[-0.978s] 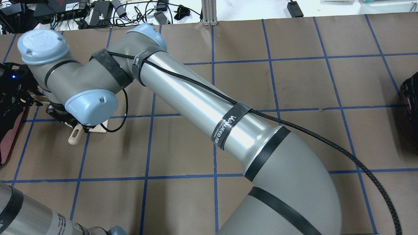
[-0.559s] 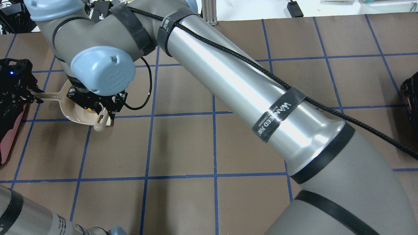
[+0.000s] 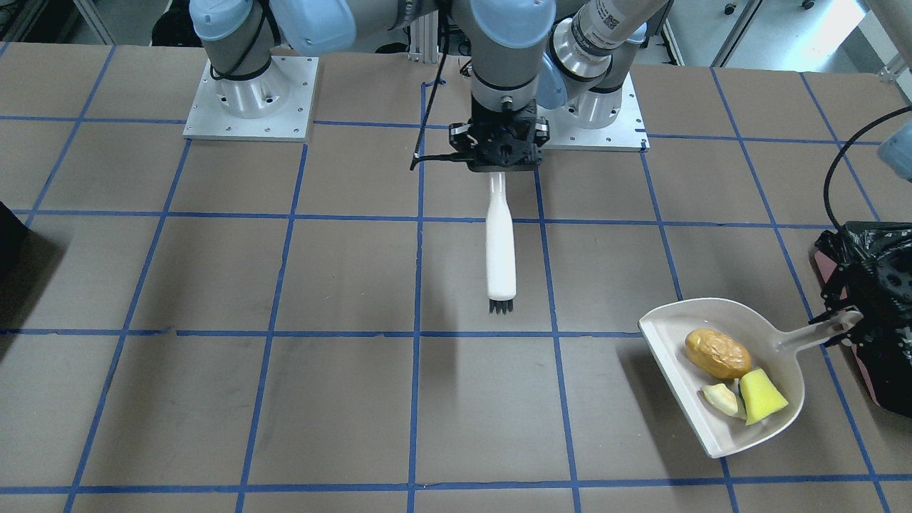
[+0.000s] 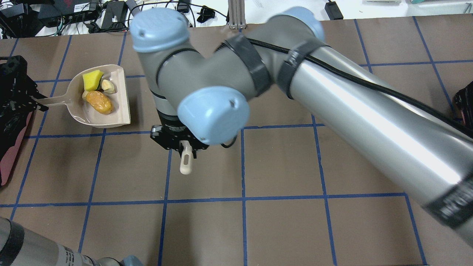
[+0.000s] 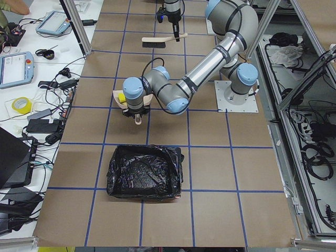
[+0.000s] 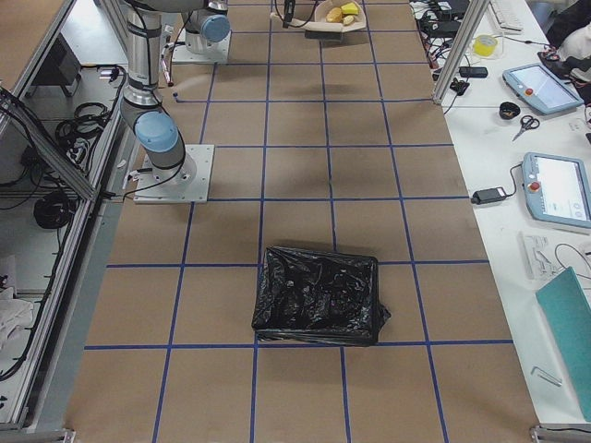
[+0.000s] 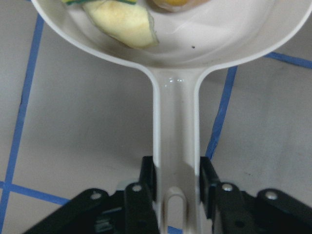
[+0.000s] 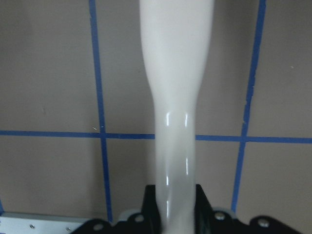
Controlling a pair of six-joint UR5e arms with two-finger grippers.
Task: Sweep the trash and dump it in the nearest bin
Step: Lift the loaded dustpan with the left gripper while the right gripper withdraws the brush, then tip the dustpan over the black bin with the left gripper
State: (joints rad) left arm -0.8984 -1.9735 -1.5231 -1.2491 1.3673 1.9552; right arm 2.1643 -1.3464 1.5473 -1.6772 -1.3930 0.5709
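- Cream plastic dustpan [image 3: 680,374]: handle end clamped in left gripper [image 7: 176,178]; open mouth faces away from bin.
- Trash, all in pan: orange-brown lumpy potato-like piece [image 3: 718,354], yellow-green wedge [image 3: 761,397], pale peel scrap [image 3: 721,399].
- Pink-sided bin w/ crinkly black bag liner [image 5: 144,189]: just beside left gripper, at robot's left end of brown gridded bench [image 3: 214,285].
- Right gripper [image 3: 501,160]: closed on white long-handled brush [image 3: 500,246], held above mid-bench, well apart from pan.
- Step judged: sweep done; carry + dump remain.
- Technique: keep pan level, mouth slightly up, in transit, as round potato-like piece prob. rolls; swing mouth round & fully over liner before tipping; tip slowly, lip low inside rim, so scraps don't bounce out.
- Grip sits at handle end, so load may lever pan down: move gently.
- Keep brush parked clear of left arm's path.
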